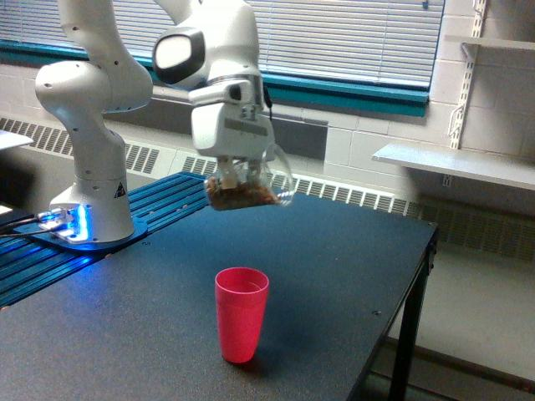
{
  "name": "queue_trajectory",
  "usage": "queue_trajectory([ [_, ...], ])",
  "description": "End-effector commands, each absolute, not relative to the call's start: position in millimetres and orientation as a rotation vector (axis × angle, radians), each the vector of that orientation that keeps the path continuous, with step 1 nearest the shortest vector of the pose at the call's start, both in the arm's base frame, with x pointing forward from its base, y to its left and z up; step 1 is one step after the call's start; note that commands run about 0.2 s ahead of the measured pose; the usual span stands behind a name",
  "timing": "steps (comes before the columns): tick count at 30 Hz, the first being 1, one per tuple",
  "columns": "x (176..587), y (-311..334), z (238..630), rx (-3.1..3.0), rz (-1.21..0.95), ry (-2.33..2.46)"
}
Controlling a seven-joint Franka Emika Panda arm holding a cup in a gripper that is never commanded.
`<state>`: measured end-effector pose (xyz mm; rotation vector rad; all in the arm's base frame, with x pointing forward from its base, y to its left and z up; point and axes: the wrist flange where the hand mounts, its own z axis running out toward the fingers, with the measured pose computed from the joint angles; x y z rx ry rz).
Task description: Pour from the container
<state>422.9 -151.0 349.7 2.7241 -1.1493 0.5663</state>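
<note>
Right now the claw [236, 174] is clenched on the container [248, 189], a small clear cup with brown granular bits lying in its lower part, and carries it in the air above the dark worktop [334, 251]. It hangs above the pink cup [242, 313], well clear of the rim and perhaps a little further back, though one view cannot settle the depth. The fingers themselves are mostly hidden behind the clear wall, so how they sit on it is hard to read.

The container is held tilted, its mouth turned towards the exterior view's right, yet the brown bits lie heaped low inside and nothing is falling — a tilt that seems chosen to keep the load in while it is positioned. The pink cup stands upright and alone near the front of the worktop, open mouth up, which fits it as the likely receiver. Holding the container high leaves room to swing it without striking that light cup.

By my judgement the pour has not begun; this is the lining-up stage. What comes next would call for bringing the container's mouth over the pink cup's opening and tipping further. The risk is plain — granules dropped from this height could scatter or bounce off the narrow rim onto the worktop.

The arm's white base [92, 200] sits at the exterior view's left.
</note>
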Motion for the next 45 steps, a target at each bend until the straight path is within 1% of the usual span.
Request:
queue_trajectory([
  [1,411.7,-168.6,345.0,2.655,0.534,-1.262],
  [23,399.1,-190.0,318.7,2.565,0.362,-1.293],
  [45,409.1,-189.8,302.7,2.502,0.245,-1.281],
])
